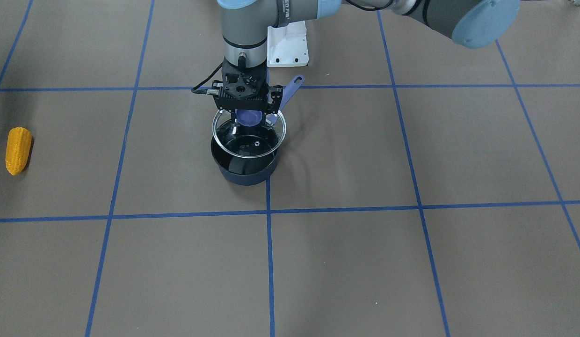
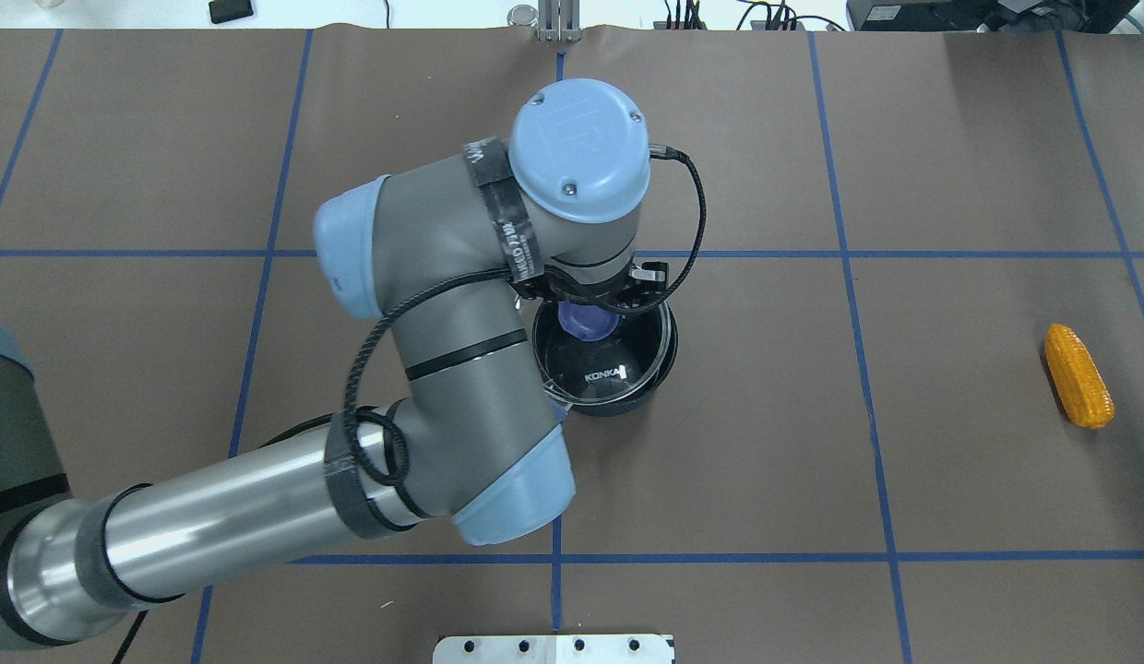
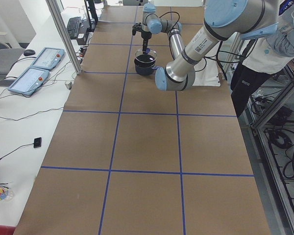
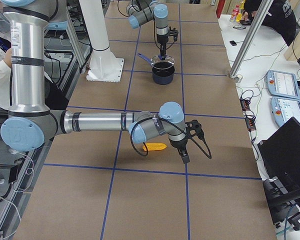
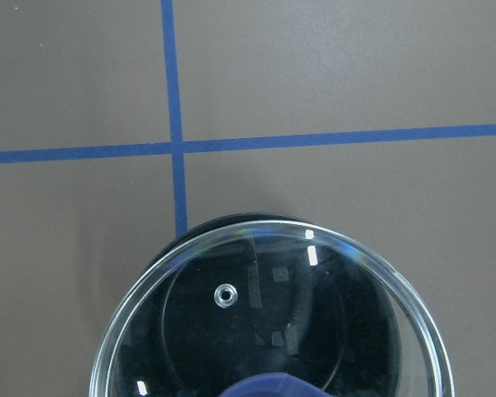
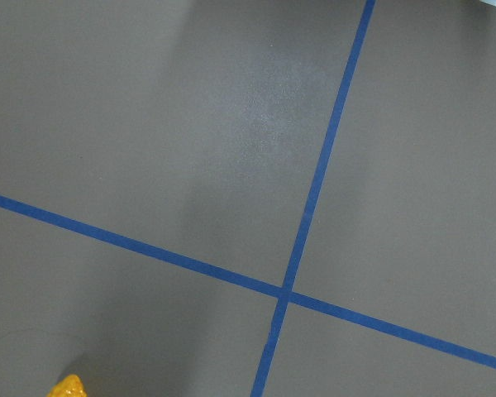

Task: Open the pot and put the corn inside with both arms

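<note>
The dark navy pot [image 1: 245, 171] stands near the table's middle, its lavender handle [image 1: 290, 91] pointing toward the robot's base. My left gripper [image 1: 248, 111] is shut on the lavender knob [image 1: 249, 118] of the glass lid [image 1: 271, 140] and holds it slightly raised and tilted over the pot. The lid fills the bottom of the left wrist view [image 5: 273, 314]. The orange-yellow corn [image 2: 1078, 375] lies far out on my right side. My right gripper [image 4: 184, 158] hangs just beyond the corn [image 4: 155, 147]; I cannot tell whether it is open or shut. The corn's tip shows in the right wrist view [image 6: 69, 387].
The brown table carries a grid of blue tape lines [image 1: 269, 210]. A white base plate [image 1: 288, 47] sits behind the pot handle. A person [image 3: 264, 49] stands by the robot's side, and control pendants [image 3: 39, 63] lie on the side bench.
</note>
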Controlling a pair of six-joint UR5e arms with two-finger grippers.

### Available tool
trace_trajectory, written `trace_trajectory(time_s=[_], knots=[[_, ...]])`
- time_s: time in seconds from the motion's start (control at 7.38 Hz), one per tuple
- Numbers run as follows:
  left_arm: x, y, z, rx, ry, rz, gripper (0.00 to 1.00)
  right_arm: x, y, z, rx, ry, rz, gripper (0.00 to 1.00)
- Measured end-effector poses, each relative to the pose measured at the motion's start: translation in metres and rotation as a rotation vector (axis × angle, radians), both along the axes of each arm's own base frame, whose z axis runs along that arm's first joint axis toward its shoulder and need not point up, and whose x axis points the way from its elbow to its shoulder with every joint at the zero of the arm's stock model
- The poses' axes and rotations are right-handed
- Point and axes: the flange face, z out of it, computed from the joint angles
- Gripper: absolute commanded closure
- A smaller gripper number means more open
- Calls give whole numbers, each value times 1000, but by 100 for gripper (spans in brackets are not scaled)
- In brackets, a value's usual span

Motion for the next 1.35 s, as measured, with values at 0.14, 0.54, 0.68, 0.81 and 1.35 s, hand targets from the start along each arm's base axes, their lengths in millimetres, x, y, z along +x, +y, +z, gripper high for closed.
trace_trajectory(time_s=[0.14, 0.54, 0.68, 0.81, 1.35], knots=[[-33, 1, 26, 58, -7, 26, 93, 0, 0, 0, 0, 0, 0, 0], [-150, -20, 116, 205, -83, 121, 93, 0, 2, 3, -4, 0, -2, 0], [-188, -25, 150, 230, -109, 164, 93, 0, 2, 3, -5, -1, -2, 0], [-223, -27, 184, 256, -145, 201, 93, 0, 3, 3, -6, -2, -3, 0], [-306, -3, 327, 283, -163, 333, 92, 0, 4, 4, -8, -4, -3, 0]])
